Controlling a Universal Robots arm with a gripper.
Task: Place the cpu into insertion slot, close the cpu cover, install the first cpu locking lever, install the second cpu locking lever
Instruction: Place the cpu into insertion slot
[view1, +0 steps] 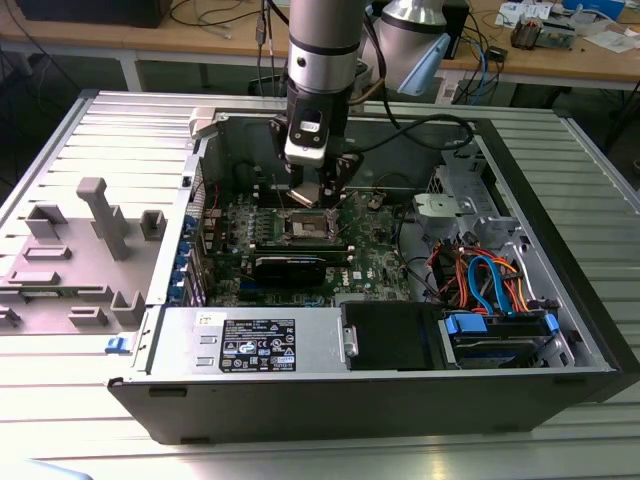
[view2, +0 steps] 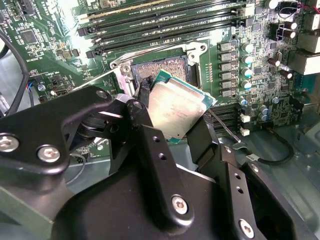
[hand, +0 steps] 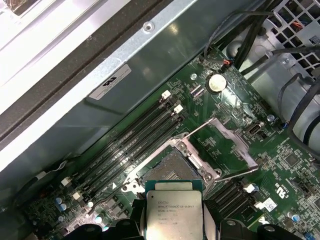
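Hovering inside an open desktop computer case (view1: 350, 410), the arm's gripper (view1: 318, 192) hangs just above the insertion slot (view1: 303, 227) on the green motherboard (view1: 375, 255) in the exterior view.

In the second wrist view, two matte black fingers (view2: 144, 102) are clamped on opposite edges of the cpu (view2: 177, 107), a flat square chip with a dull silvery lid and a thin green border. It is held tilted, above and partly beside the slot, not seated. The slot's dark, finely grained centre lies bare within a bright metal rim, next to long black memory slots (view2: 160, 20).

In the first wrist view, the cpu cover (hand: 232, 136), a thin silvery windowed frame, stands swung open beyond the slot.

This looks like the first step, placing the chip. Seating it likely calls for levelling it and squaring its edges with the socket.
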